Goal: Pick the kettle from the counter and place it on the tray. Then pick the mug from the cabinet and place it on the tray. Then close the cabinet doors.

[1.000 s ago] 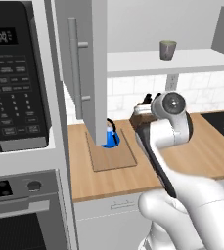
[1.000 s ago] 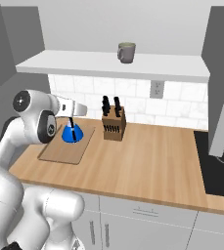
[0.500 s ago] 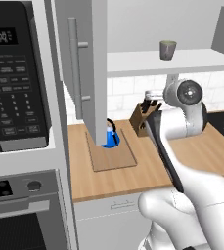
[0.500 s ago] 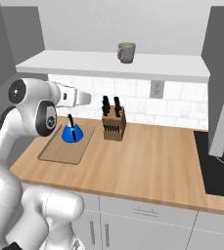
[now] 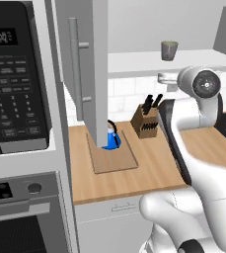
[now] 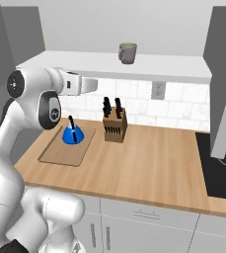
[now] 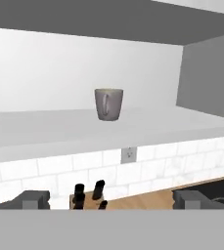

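The mug (image 7: pixel 108 104) stands upright on the white cabinet shelf (image 7: pixel 45 127), above centre in the hand view, its long axis vertical and its handle turned toward the camera, slightly left. In the right base view it sits at upper centre. The hand (image 7: pixel 113 199) is spread fully wide and holds nothing; its fingertips (image 7: pixel 33 199) rise at the bottom of the frame, well short of the mug. The kettle (image 6: pixel 73 135) sits upright on the tray (image 6: pixel 60 154) at left of the surface (image 6: pixel 154 168), handle arching over it. The knife block (image 6: pixel 115 127) stands just right of the tray. A cabinet door (image 5: pixel 87 64) hangs open at upper left of the left base view.
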Robot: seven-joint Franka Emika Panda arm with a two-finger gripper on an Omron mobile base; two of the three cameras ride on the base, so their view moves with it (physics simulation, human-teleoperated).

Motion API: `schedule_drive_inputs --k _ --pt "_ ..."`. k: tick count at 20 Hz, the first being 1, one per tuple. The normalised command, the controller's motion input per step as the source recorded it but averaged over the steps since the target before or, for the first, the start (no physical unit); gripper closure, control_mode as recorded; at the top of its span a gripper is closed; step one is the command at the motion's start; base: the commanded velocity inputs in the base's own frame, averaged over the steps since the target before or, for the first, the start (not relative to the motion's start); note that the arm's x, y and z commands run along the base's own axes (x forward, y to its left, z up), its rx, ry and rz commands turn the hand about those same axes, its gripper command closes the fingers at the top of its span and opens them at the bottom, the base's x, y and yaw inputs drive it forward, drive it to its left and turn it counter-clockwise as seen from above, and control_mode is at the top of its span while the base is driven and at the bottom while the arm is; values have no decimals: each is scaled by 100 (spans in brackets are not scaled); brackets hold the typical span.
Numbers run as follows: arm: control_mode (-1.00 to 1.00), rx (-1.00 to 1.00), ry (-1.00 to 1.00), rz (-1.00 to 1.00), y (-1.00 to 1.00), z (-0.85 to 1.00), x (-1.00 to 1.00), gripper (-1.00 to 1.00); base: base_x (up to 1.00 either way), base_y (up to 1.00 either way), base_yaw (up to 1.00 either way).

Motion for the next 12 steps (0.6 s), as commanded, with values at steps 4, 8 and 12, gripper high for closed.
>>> schedule_drive_inputs --k 4,8,12 --pt "-100 0 -1 -7 -3 28 0 -100 0 0 0" --pt "-100 0 0 -7 -7 26 0 -100 0 0 0" --pt "-100 0 0 -3 -18 25 0 -100 0 0 0"
